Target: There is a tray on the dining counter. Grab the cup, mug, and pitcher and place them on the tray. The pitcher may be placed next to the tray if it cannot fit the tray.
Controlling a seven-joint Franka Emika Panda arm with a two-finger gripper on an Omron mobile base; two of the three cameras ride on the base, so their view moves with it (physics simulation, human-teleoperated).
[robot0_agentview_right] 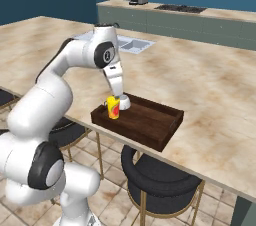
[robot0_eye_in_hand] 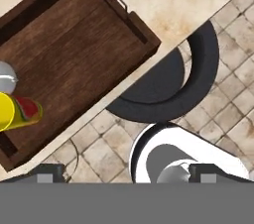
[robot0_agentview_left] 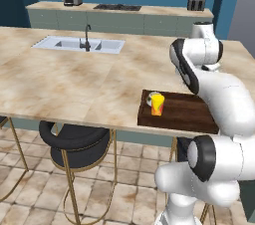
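Since cup point(robot0_agentview_left: 158, 104) and mug point(robot0_agentview_left: 151, 99) stand touching on the tray point(robot0_agentview_left: 184, 112), the gripper point(robot0_eye_in_hand: 124, 176) hangs above, jaws wide and empty.

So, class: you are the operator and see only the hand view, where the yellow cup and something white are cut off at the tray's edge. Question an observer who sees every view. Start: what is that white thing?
Observer: The mug, upright on the tray, close beside the cup, on its side away from the counter's edge.
Operator: What else is on that counter?
Observer: A steel sink with a dark tap, set into the dining counter, well away from the tray.
Operator: Any more stools?
Observer: Yes, a second stool stands at the counter's edge, left of the tray.
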